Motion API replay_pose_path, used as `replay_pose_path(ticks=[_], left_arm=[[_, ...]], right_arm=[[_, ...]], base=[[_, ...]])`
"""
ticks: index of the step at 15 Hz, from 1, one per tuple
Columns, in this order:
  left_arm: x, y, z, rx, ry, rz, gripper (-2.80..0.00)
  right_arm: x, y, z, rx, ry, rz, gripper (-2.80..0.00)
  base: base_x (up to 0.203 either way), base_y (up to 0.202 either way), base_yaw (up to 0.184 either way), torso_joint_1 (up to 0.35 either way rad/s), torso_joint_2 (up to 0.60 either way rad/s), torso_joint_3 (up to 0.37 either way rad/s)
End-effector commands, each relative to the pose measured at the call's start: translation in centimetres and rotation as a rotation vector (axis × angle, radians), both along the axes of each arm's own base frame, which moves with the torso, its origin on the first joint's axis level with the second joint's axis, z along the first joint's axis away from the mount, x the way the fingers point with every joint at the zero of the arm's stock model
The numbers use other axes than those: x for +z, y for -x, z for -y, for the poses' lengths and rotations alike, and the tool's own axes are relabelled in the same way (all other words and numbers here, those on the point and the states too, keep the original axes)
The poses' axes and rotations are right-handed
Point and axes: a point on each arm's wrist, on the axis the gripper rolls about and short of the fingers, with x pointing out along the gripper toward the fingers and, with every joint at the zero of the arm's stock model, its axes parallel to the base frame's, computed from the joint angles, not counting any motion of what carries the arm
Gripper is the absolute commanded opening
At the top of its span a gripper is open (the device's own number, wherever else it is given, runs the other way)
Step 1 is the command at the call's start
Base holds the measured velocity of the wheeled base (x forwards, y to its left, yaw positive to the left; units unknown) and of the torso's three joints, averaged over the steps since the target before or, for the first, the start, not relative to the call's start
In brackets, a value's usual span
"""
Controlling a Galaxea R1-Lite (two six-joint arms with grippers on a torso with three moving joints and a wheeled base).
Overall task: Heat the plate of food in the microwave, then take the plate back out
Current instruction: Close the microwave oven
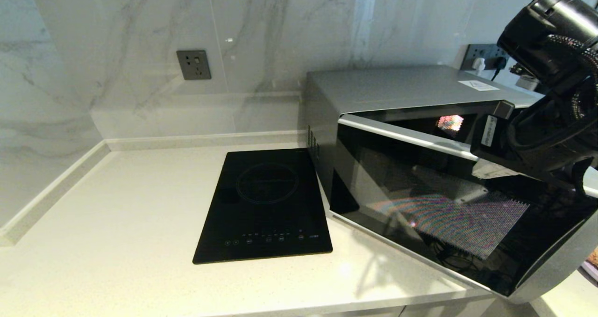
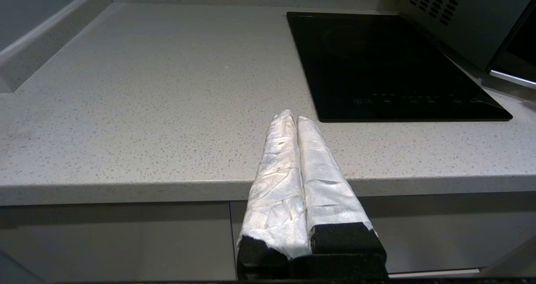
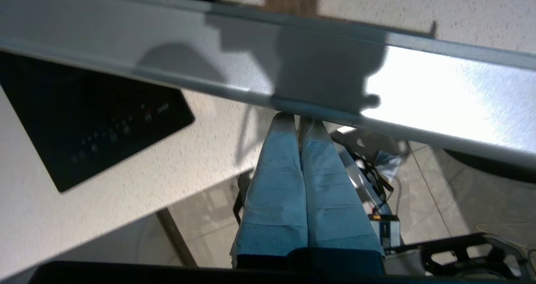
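Observation:
The silver-grey microwave (image 1: 387, 85) stands at the right of the counter. Its dark glass door (image 1: 420, 200) is swung partly open from the left side, the curved silver handle (image 1: 556, 265) nearest me. My right gripper (image 3: 298, 120) is shut with nothing between its fingers, and its tips rest against the door's silver edge (image 3: 234, 62). In the head view its wrist (image 1: 551, 78) covers most of the fingers. Only a sliver of the lilac plate of food (image 1: 592, 264) shows, at the far right past the door. My left gripper (image 2: 293, 117) is shut and empty, hovering before the counter's front edge.
A flat black induction hob (image 1: 266, 205) is set into the pale speckled counter (image 1: 121, 223) left of the microwave. Marble walls with a socket (image 1: 193, 64) close the back and left. A plugged-in socket (image 1: 486, 60) sits behind the microwave.

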Motion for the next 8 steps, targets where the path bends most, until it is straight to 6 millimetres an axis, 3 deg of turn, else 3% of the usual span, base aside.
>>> replay_pose_path(ticks=[1, 8], left_arm=[[0.0, 0.0, 0.0, 0.001, 0.001, 0.0, -2.8], [0.0, 0.0, 0.0, 0.001, 0.001, 0.0, -2.8]], right_arm=[[-0.7, -1.6, 0.4, -0.047, 0.004, -0.005, -2.8], [-1.6, -7.2, 1.4, -0.11, -0.033, 0.158, -2.8]], base=[[0.0, 0.0, 0.0, 0.0, 0.0, 0.0], [0.0, 0.0, 0.0, 0.0, 0.0, 0.0]])
